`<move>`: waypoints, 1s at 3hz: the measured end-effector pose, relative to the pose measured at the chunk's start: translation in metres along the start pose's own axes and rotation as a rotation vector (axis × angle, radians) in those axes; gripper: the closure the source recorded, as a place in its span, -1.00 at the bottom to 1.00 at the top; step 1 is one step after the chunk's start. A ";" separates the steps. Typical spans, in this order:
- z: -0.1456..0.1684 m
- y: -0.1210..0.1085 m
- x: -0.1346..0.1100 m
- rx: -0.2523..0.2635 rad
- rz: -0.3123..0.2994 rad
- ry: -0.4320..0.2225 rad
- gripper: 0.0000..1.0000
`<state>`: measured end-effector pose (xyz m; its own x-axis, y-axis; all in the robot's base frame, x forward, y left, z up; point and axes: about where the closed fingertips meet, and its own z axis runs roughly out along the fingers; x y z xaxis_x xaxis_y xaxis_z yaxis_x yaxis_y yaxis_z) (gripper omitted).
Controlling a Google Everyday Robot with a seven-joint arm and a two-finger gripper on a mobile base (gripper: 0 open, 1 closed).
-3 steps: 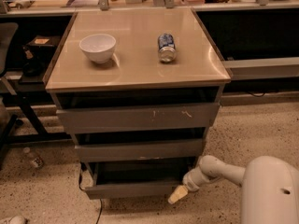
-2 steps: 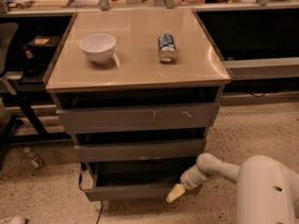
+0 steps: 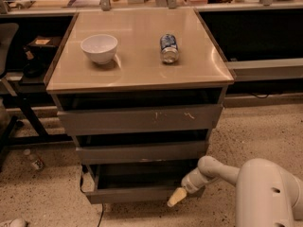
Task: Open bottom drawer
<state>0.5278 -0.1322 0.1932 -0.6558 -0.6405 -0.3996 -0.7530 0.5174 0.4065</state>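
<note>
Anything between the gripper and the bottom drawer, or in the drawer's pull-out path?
Nothing visible between them: the gripper is at the right end of the bottom drawer front. In the pull-out path there is only a thin dark cable on the floor below the drawer's left corner, and it looks lower than the drawer.

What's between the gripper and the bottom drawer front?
Nothing that the camera view shows. The gripper sits low at the right end of the bottom drawer front, overlapping its edge, with no object or gap showing between them.
</note>
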 end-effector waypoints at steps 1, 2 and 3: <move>0.001 0.009 0.010 -0.023 0.022 0.026 -1.00; -0.001 0.025 0.023 -0.046 0.063 0.025 -1.00; -0.007 0.048 0.037 -0.059 0.096 0.023 -1.00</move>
<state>0.4681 -0.1353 0.2037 -0.7227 -0.6031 -0.3376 -0.6820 0.5428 0.4902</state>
